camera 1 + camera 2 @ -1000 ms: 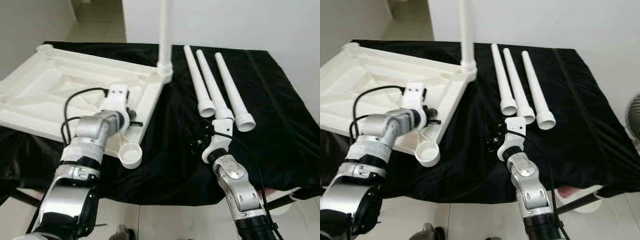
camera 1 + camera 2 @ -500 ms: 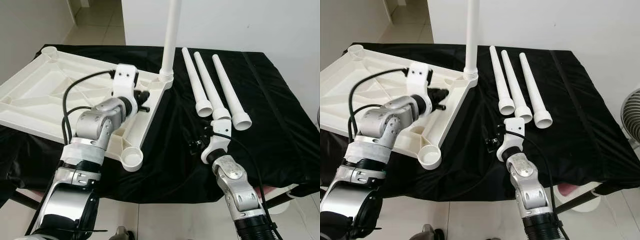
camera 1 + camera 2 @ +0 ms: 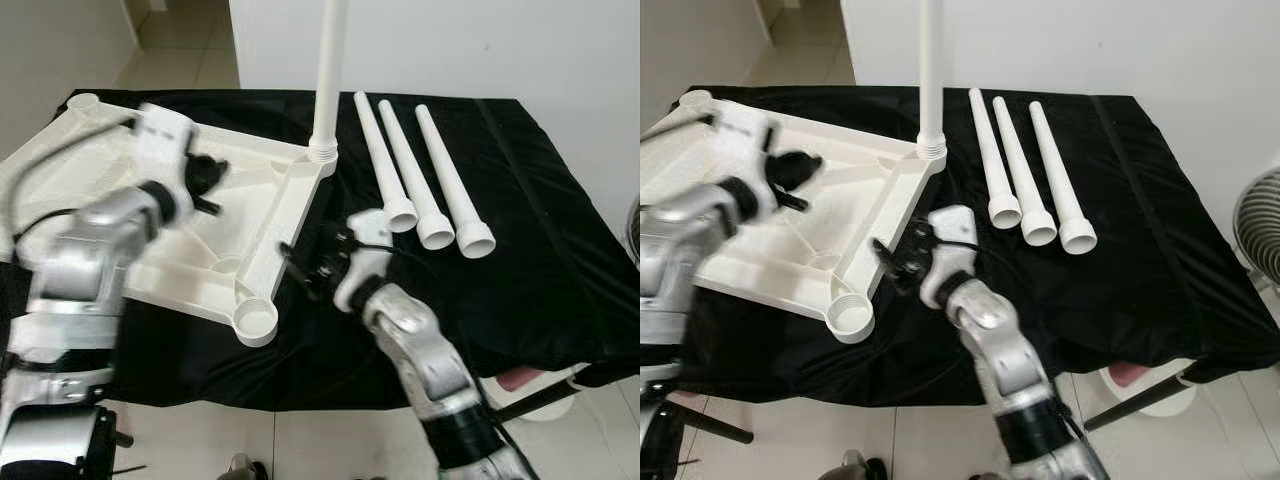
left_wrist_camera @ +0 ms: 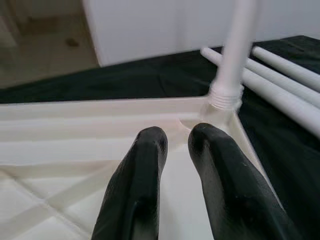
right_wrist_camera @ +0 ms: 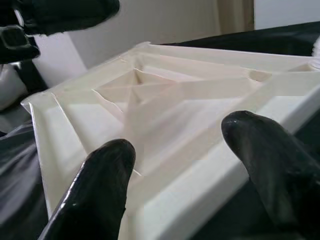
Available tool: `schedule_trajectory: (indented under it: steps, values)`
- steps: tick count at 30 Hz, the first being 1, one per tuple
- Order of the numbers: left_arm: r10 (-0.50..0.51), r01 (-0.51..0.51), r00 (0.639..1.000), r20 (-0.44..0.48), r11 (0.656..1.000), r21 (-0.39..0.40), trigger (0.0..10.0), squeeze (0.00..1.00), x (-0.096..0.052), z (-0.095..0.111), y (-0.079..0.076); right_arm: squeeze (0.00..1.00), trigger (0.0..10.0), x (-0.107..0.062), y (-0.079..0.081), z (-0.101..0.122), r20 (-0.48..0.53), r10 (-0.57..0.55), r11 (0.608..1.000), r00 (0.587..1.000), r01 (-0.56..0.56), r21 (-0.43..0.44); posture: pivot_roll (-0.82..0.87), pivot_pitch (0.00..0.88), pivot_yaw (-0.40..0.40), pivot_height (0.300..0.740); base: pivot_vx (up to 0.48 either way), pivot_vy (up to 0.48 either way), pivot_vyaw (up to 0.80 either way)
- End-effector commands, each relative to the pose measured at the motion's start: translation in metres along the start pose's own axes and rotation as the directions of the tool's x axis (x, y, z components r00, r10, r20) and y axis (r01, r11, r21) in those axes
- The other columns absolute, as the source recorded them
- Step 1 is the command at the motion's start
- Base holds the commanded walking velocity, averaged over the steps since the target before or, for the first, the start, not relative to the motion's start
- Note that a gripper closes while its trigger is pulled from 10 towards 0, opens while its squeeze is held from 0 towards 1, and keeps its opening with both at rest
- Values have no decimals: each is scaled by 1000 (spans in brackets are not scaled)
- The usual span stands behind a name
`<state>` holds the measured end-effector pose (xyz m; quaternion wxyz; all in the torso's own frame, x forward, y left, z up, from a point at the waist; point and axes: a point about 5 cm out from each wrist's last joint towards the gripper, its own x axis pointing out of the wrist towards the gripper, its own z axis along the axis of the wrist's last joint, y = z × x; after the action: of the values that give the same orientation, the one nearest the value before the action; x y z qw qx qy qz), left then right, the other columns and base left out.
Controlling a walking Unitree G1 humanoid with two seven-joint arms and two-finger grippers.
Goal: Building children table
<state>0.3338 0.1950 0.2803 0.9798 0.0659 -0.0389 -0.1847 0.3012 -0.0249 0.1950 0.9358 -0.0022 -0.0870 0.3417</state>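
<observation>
Here, one tabletop [image 3: 260, 215], one fitted leg [image 3: 327, 80], three loose legs [image 3: 432, 180]

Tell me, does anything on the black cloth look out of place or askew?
Nothing looks damaged or spilled. The white tabletop lies upside down with one leg standing in a corner socket, which suits assembly. Three loose legs lie neatly side by side. The tabletop's near corner socket sits close to the cloth's front edge.

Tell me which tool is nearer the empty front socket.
Right. The right tool sits just beside the socket, at the top's edge; the left tool hovers farther back.
</observation>
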Motion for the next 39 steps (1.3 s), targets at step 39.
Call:
schedule_trajectory:
  steps: [39]
  values:
    - [-162,200,960,-229,967,156,10000,0,-62,-35,-13,0,10000,-52,-96,-63,-439,-498,861,748,367,-352,7,122,20,740,0,0,0]
